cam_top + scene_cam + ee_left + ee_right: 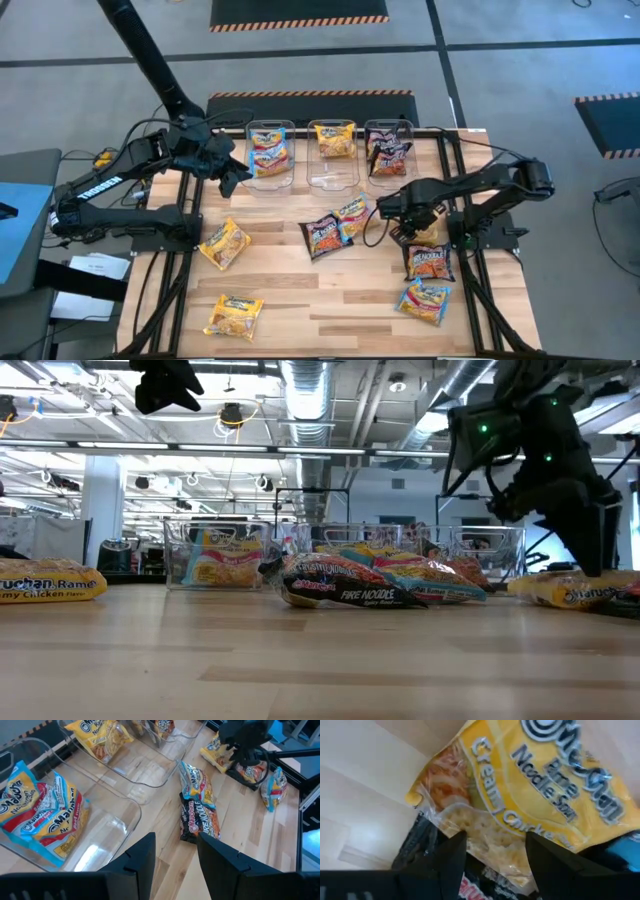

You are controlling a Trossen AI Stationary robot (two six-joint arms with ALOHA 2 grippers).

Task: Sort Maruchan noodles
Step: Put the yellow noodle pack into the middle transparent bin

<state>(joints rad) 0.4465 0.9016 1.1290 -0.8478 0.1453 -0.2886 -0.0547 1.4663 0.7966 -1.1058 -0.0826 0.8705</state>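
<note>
Maruchan noodles [338, 222] scattered mid-tabletop, bare wood along the front edge, right gripper [492, 852] spread wide over a yellow "Creamy Chicken" packet [530, 790], left gripper [175, 852] released above the bins [330, 155].

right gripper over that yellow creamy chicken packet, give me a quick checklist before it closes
1. Right gripper open: ok.
2. Glossy yellow creamy chicken noodle packet between the fingers: ok, it lies right below them.
3. Only that packet in the grasp: not ok, a dark maroon-black packet lies under its edge.
4. Clear plastic middle bin has room: ok, one yellow packet inside.
5. Left gripper clear of the path: ok, it hovers open beside the left bin.
</note>
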